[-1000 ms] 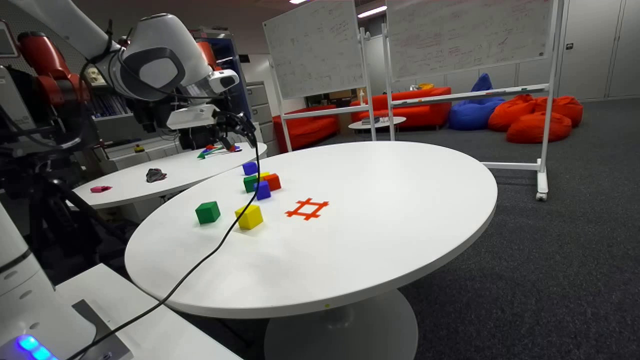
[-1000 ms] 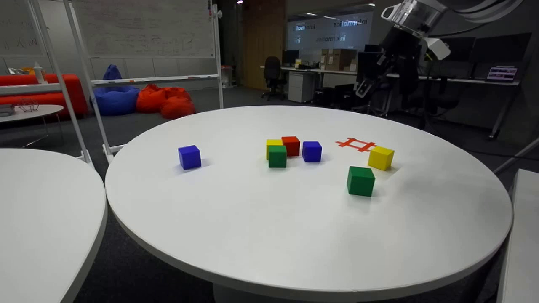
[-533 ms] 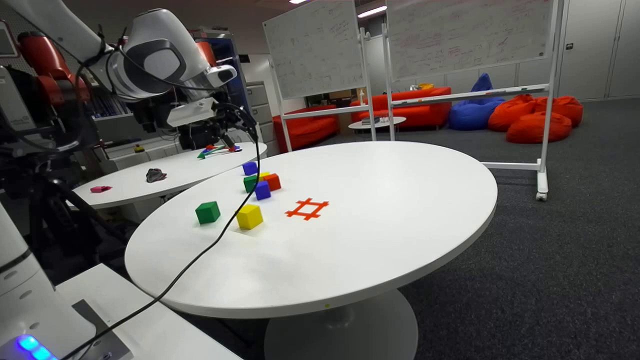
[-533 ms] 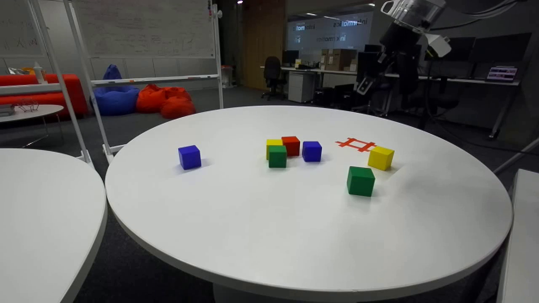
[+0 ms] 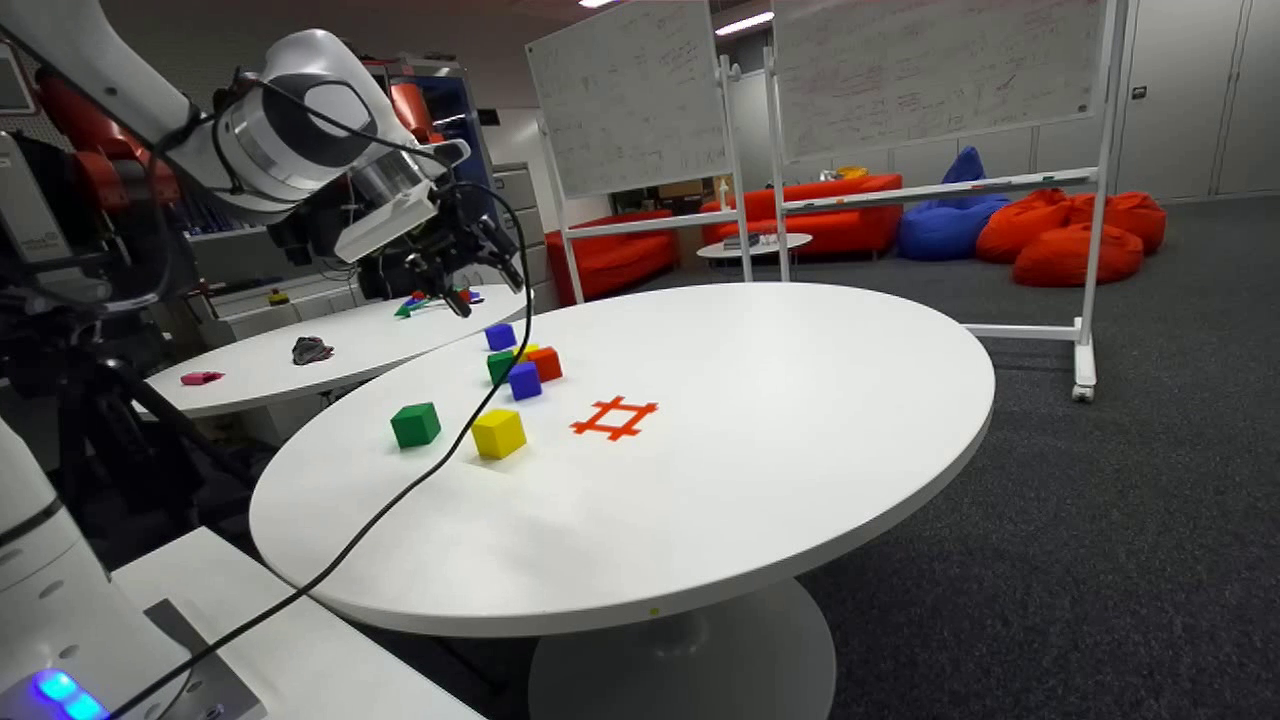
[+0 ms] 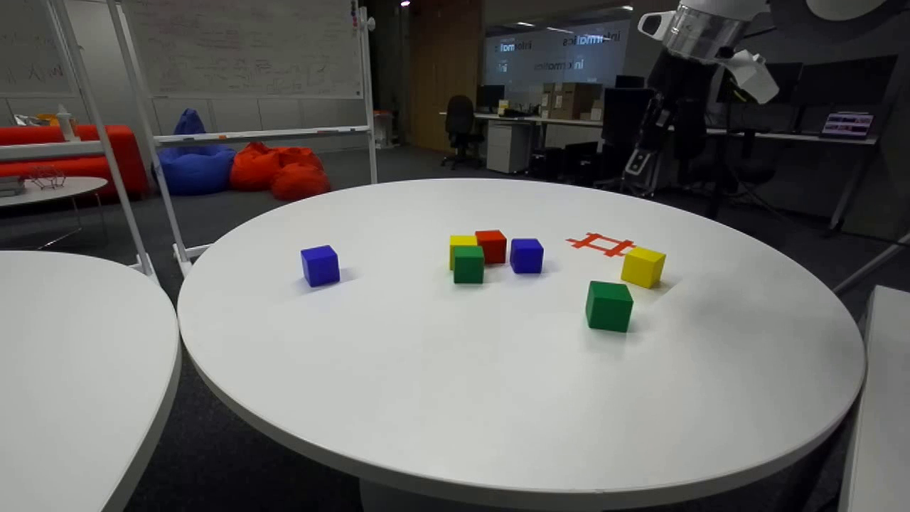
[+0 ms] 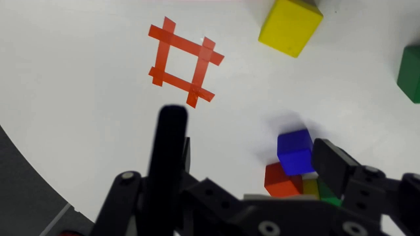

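Wrist view: the gripper [image 7: 254, 146] hangs with empty jaws spread wide above a white table [image 7: 98, 98], where a blue cube [image 7: 295, 154] sits just beside a red cube [image 7: 279, 182]

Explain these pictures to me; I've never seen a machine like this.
You are looking at a white robot arm; the dark grasping part at its end is the gripper. The wide pictures come from two cameras outside the robot, looking across the round white table from different places. The close one comes from the wrist camera, looking down past the gripper's fingers. On the table lie one red cube, two blue cubes, two yellow cubes and two green cubes, plus red strips, apparently tape, crossed into a square outline. The gripper stands open, raised above the table, and holds nothing.
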Robot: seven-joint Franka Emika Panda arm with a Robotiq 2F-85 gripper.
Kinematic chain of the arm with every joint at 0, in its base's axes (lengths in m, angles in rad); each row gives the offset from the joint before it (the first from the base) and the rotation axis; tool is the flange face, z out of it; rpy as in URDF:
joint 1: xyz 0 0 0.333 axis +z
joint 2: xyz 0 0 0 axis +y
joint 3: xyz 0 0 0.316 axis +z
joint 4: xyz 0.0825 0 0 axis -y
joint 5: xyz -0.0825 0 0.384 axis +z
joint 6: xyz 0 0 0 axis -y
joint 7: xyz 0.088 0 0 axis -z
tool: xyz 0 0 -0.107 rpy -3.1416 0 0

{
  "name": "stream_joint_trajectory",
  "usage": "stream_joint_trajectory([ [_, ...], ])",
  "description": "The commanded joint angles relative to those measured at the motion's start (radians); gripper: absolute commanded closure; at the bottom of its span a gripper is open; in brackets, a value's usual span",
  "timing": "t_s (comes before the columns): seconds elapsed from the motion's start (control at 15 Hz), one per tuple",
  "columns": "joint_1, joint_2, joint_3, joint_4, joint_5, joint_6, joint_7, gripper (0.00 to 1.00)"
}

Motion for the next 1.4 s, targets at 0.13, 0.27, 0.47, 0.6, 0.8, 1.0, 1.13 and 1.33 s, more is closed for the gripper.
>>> stream_joint_trajectory([
  [0.13,0.041,-0.008,-0.035,0.006,-0.147,-0.066,0.082,0.0],
  [0.27,0.042,-0.01,-0.034,0.007,-0.157,-0.072,0.085,0.0],
  [0.47,0.041,-0.01,-0.034,0.008,-0.159,-0.073,0.085,0.0],
  [0.6,0.066,0.005,-0.045,0.014,-0.11,-0.053,0.1,0.0],
  [0.8,0.143,0.035,-0.085,0.013,0.075,0.009,0.082,0.0],
  [1.0,0.212,0.045,-0.104,0.005,0.229,0.056,0.063,0.0],
  [1.13,0.232,0.05,-0.104,0.005,0.277,0.077,0.072,0.0],
  [1.33,0.228,0.04,-0.092,0.007,0.257,0.054,0.081,0.0],
])
